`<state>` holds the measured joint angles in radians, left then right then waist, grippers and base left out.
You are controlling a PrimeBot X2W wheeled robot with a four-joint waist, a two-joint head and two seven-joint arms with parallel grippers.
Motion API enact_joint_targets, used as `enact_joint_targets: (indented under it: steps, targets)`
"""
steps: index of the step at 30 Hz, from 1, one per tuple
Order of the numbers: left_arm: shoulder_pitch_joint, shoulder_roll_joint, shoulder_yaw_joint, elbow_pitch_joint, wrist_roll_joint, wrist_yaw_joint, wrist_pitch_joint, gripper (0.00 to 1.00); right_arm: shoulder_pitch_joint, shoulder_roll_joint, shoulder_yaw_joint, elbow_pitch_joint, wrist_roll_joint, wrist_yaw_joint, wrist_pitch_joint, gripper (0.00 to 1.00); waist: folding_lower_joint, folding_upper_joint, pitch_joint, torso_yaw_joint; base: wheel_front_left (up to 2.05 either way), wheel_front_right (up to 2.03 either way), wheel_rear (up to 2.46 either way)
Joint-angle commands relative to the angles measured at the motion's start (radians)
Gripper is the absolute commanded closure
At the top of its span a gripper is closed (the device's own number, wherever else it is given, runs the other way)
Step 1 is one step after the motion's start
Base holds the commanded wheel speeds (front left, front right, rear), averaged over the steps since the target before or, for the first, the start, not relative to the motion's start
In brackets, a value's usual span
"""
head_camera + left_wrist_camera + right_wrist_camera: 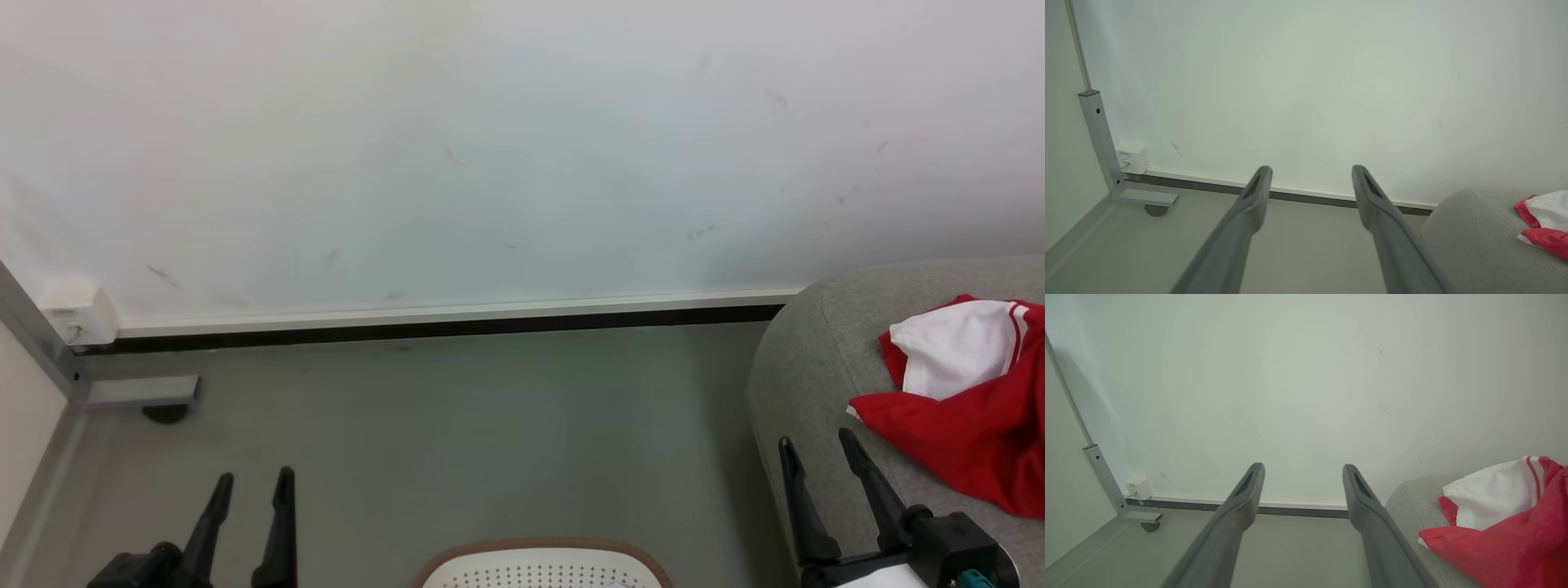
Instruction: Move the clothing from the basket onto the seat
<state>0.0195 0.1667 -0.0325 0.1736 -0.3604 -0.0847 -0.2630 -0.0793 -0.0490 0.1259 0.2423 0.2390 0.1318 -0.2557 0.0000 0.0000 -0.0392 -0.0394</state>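
Left gripper [255, 475] and right gripper [815, 437] hang spread, empty; clothing [971, 408] lies on seat [804, 359], so check basket [539, 545] before reaching.

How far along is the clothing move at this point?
Done: red and white clothing lies on the seat. In hand: nothing; the left hand and right hand are open and empty. Left: unclear, because the basket is cut off near its rim, so I can't tell whether anything remains inside.

Red-and-white clothing [971, 400] crumpled on grey seat [808, 359] (right side), white perforated basket [543, 565] on floor, brown rim.
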Motion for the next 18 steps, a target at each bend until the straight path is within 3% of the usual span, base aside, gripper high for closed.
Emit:
enact_joint_targets:
  steps: [1, 3, 4, 7, 18]
  targets:
    - [-0.007, -0.004, 0.005, 0.001, 0.018, -0.003, -0.001, 0.0, -0.009, 0.0, 0.001, 0.002, 0.002, -0.002, -0.001, 0.0, 0.0, 0.0, -0.001, 0.0, 0.0, 0.0, 0.0]
    - [-0.006, -0.005, 0.005, 0.002, 0.018, -0.007, -0.001, 0.0, -0.007, 0.0, 0.001, 0.003, 0.002, -0.002, -0.002, 0.0, 0.0, 0.0, -0.002, 0.001, 0.0, 0.0, 0.0]
    - [0.0, -0.006, -0.001, 0.005, 0.0, -0.004, 0.001, 1.0, 0.002, 0.0, 0.0, 0.003, 0.001, 0.0, 0.0, 1.0, 0.0, 0.0, -0.002, 0.0, 0.0, 0.0, 0.0]
    - [0.011, -0.016, -0.004, 0.03, -0.01, -0.003, 0.006, 1.0, 0.021, 0.0, 0.0, 0.023, 0.011, 0.0, 0.002, 1.0, 0.0, 0.0, -0.002, 0.0, 0.0, 0.0, 0.0]
    - [-0.016, -0.031, 0.022, 0.036, -0.195, -0.006, 0.064, 1.0, 0.01, -0.01, -0.025, 0.02, 0.226, 0.0, 0.048, 1.0, 0.0, 0.0, 0.001, 0.004, 0.0, 0.0, 0.0]
